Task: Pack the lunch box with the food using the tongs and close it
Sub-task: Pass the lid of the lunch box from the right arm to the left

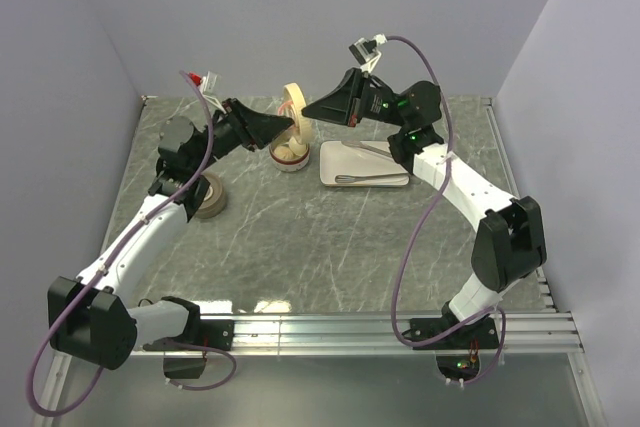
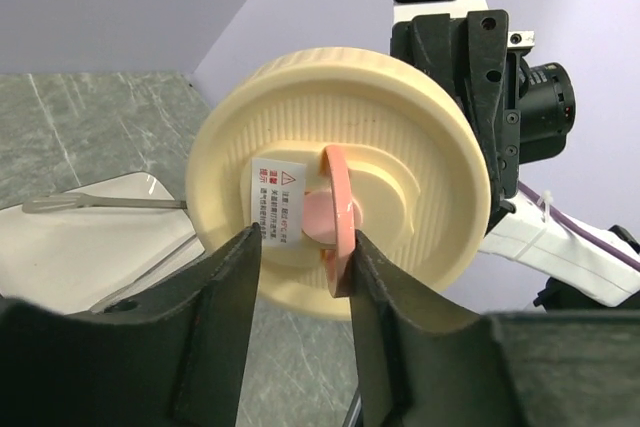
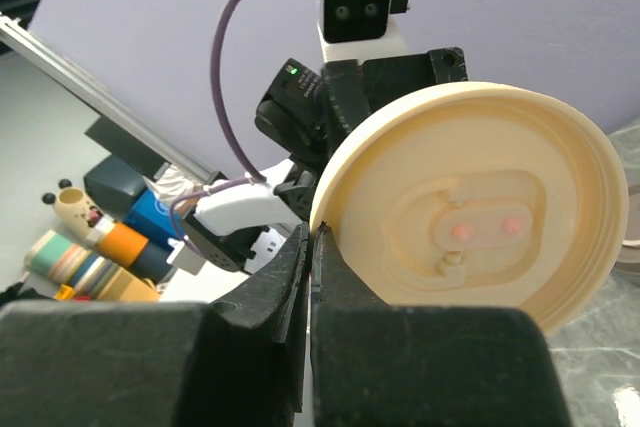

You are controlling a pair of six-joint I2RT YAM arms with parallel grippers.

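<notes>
While half-spread left fingers (image 2: pixel 215 317) straddle pink lid handle (image 2: pixel 335 212), right fingers (image 3: pixel 260 317) pressed together, perhaps on lid rim (image 3: pixel 335 187)

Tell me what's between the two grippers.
The cream lid, upright above the lunch box: right gripper pinches its rim, left gripper straddles its pink handle. Top view shows it.

Bright even light from above, barely any shadow on the grey marbled counter (image 1: pixel 330 237), bit of glare at its front edge. Wrist cams blur up close.
</notes>
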